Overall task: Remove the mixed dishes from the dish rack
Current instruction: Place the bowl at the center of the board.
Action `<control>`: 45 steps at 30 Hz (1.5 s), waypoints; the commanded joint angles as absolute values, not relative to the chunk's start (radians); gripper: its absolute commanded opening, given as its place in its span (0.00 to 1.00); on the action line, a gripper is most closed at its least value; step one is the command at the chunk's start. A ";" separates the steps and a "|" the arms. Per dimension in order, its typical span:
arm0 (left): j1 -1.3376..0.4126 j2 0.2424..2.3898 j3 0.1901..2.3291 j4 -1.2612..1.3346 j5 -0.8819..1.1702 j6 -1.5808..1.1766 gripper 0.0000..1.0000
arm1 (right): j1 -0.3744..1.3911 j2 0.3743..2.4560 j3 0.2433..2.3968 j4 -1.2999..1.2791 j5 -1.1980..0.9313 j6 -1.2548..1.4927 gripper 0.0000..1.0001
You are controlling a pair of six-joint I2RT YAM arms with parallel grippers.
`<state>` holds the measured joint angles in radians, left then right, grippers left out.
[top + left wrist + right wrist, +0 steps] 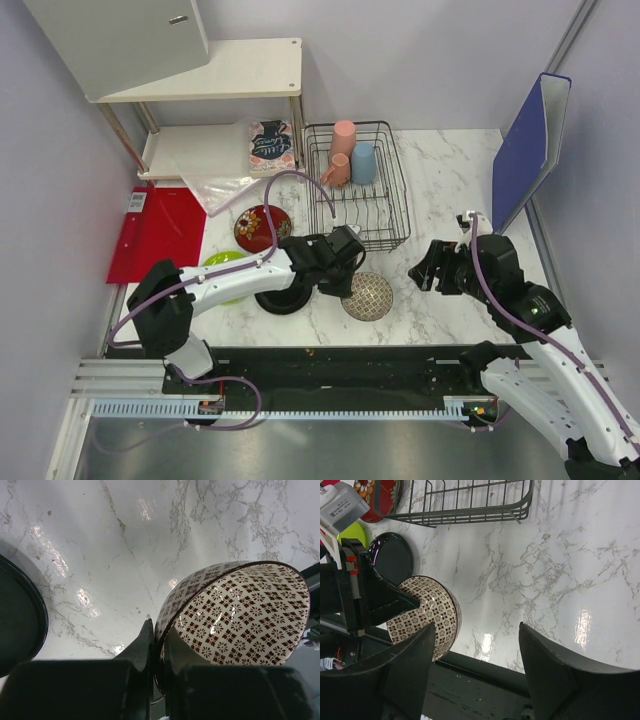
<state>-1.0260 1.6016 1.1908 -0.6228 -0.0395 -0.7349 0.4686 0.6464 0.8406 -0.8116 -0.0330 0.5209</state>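
Glossy black plate sits just left of the left claw, so a careless swing could clip it. That claw is clenched on the rim of the beige patterned bowl, which is tilted at its tip, low over the marble. It's a thin pinch and a shiny glaze, so it might slip. Brown diamond print inside and out. The right claw gapes empty, well right of the bowl.

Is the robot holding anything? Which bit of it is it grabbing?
Yes. The left tool pinches the patterned bowl by its rim, one finger inside and one outside. The right tool is open and holds nothing.
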 commanded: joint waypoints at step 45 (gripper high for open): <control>-1.046 1.303 1.153 -0.733 -0.414 -0.600 0.49 | 0.471 0.640 0.831 -0.747 -0.006 0.520 0.86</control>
